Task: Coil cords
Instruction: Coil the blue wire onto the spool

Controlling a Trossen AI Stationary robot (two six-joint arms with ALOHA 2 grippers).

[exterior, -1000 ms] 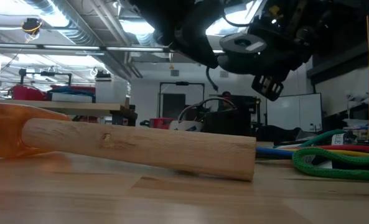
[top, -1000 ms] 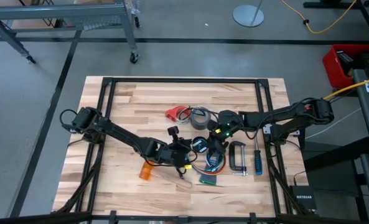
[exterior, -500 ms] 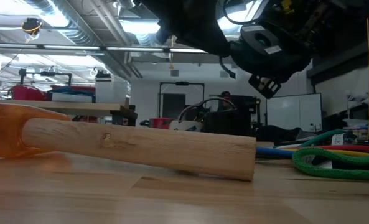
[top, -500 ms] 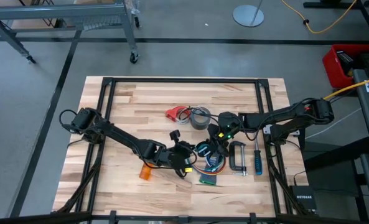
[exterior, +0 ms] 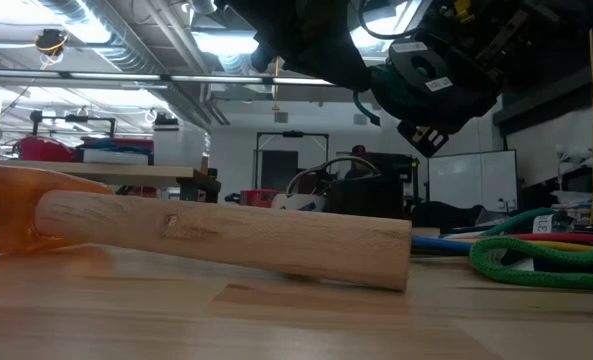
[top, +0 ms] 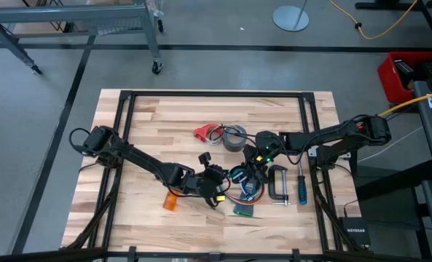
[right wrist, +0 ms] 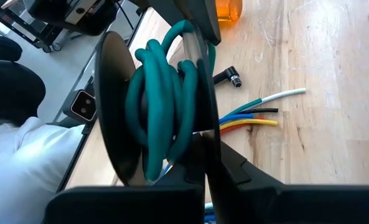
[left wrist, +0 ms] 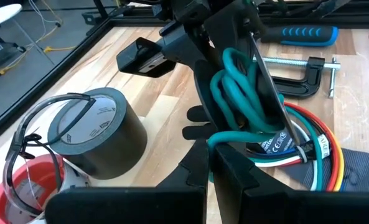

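Holding at table centre: your right gripper (top: 253, 161) pinches rim of black spool (right wrist: 112, 93), teal cord (right wrist: 159, 106) wound on it. Left gripper (top: 219, 177) closed on cord's loose strand (so wrist view suggests). Pull too hard and windings jump rim. Farther out, coloured wires (right wrist: 259, 115) and tape roll (left wrist: 94, 130) may snag.

Foreground: 1 round pale wooden handle (exterior: 226, 238) lying across the light wood tabletop (exterior: 276, 320), joined at one end to a translucent orange piece (exterior: 1, 205). Off to the side, the green-edged cuff of a grey glove. Above, a dark reel wound with teal cord (exterior: 426, 75).
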